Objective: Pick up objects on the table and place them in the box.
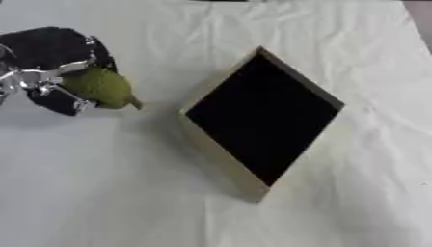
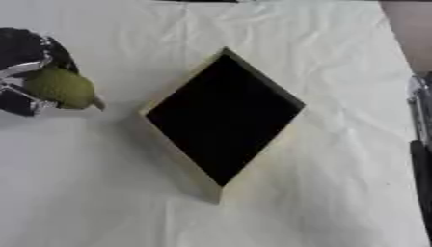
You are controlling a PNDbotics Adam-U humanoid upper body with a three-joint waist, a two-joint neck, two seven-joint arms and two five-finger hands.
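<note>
Left eye view. A white cloth (image 1: pixel 211 212) covers the table, creased in places. Near the middle sits the box (image 1: pixel 221 149), shallow, with pale tan walls and a black inside, turned so one corner points toward the robot and the opposite one away. Nothing shows inside it against the black.

At the left edge the robot's left hand (image 1: pixel 47 72) comes in, black shell with silver parts. Its fingers are curled round a green fruit (image 1: pixel 101 87), rounded and dull yellow-green, tapering to a small brownish tip that points toward the box. The fruit sits in the hand, left of the box and apart from it, with a strip of bare cloth between its tip and the box's nearest wall. A shadow lies on the cloth under the hand; the fruit is lifted off the cloth.

Right eye view. Same layout, shifted left. The left hand is partly cut by the frame edge, fingers wrapped on the fruit as before. Along the right edge, a thin dark and silver part of the right hand (image 2: pixel 418 144) shows, over the cloth and well apart from the box. Too little of it is visible; I cannot tell how its fingers stand.
</note>
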